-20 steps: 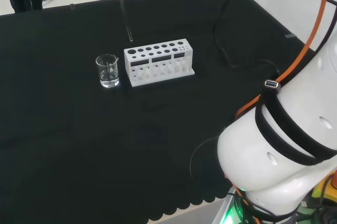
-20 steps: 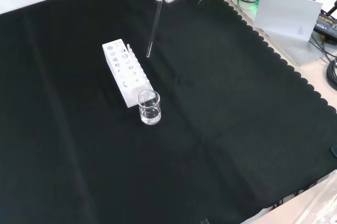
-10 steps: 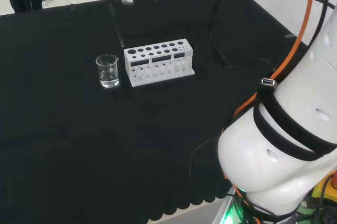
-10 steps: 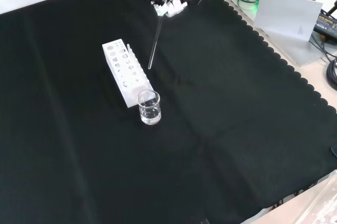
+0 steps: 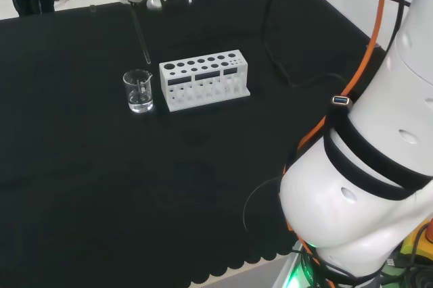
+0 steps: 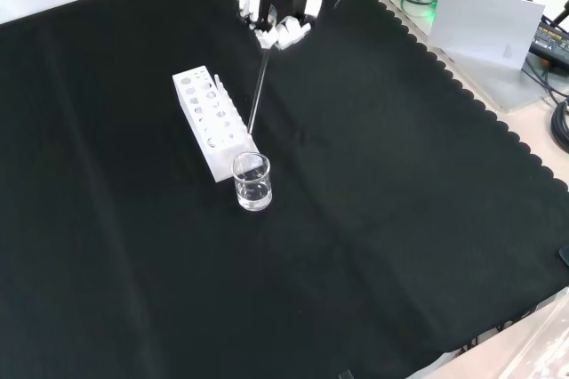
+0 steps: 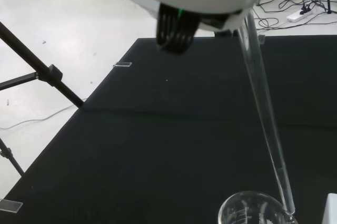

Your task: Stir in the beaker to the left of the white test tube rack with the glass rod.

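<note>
Front view: a black and white robot hand (image 6: 276,5) is seen at the top of the frame, above a table (image 6: 400,219) covered in black cloth. Its fingers (image 6: 283,34) are curled down and pinched around the upper end of a clear glass rod (image 6: 258,90), which hangs slightly tilted below the robot hand. The rod's lower tip is held in the air just above the rim of a small clear glass beaker (image 6: 252,181), and is not yet inside it. The beaker stands on the cloth below the robot hand, touching or nearly touching one short end of a white test tube rack (image 6: 210,121), and a little clear liquid is seen at its bottom. In the wrist view, the glass rod (image 7: 266,113) is seen slanting away from the palm, with its tip right at the rim of the beaker (image 7: 255,211).
</note>
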